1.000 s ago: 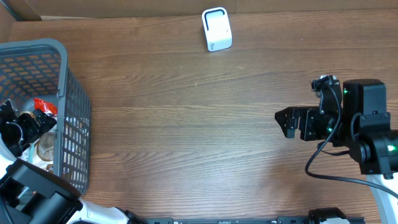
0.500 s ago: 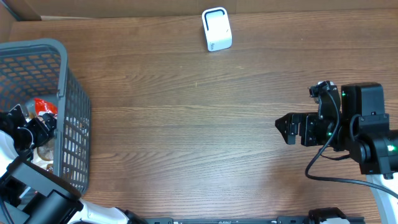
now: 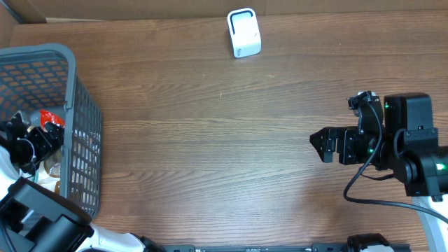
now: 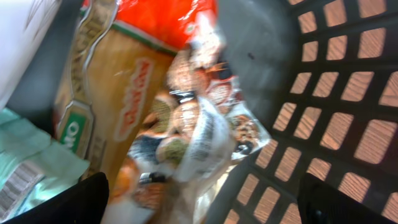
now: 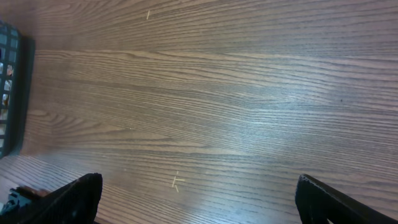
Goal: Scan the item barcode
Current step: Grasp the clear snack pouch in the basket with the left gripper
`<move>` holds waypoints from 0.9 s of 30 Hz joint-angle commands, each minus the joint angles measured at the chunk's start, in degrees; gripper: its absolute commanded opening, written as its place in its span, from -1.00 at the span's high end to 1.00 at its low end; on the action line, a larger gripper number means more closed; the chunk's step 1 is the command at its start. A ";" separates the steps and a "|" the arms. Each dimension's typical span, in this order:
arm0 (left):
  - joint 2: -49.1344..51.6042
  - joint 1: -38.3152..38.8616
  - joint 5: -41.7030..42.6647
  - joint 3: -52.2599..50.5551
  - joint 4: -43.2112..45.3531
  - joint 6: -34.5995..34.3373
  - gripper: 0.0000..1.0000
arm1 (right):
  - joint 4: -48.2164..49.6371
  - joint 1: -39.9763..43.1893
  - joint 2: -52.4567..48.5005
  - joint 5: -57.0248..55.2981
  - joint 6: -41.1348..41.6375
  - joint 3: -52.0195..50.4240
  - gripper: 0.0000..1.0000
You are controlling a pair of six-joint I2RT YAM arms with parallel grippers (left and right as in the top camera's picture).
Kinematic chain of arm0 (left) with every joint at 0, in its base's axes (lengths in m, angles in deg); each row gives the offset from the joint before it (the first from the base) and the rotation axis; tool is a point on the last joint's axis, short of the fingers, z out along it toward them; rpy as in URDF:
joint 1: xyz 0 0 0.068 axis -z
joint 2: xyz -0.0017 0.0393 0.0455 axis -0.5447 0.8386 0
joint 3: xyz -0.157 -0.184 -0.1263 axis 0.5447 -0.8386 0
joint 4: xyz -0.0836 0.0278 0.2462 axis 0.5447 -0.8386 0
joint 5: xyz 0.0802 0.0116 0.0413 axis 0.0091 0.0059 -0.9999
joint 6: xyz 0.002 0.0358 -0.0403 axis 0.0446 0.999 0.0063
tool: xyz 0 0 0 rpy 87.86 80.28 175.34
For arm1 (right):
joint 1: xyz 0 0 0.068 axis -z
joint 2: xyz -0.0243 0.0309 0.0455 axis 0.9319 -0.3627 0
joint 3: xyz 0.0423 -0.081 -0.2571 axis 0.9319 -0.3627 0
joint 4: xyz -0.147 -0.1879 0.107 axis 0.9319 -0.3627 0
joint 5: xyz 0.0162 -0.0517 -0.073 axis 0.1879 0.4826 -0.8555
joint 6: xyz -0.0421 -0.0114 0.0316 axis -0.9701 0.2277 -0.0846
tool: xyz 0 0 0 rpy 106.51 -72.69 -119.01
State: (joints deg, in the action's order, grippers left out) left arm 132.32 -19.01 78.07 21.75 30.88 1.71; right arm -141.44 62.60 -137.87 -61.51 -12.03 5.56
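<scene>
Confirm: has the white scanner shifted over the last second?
No. In the overhead view the white scanner stands in the same spot, unchanged against the grey basket and the far edge of the table.

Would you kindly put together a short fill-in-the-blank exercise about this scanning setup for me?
1. The left gripper hangs inside the ____ basket, above snack packets.
2. The scanner standing on the wooden table is ____ in colour.
3. The right gripper has its jaws ____, with only bare table below.
Missing words: grey; white; open.
</scene>
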 commanded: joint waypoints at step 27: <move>-0.26 10.51 -14.99 -9.07 5.90 -9.86 0.53 | -0.96 -0.39 0.15 -0.20 -0.55 1.40 -1.00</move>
State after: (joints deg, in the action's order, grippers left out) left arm 132.32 -8.97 62.77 13.44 37.00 -7.23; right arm -142.69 62.58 -137.87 -61.55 -12.12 5.56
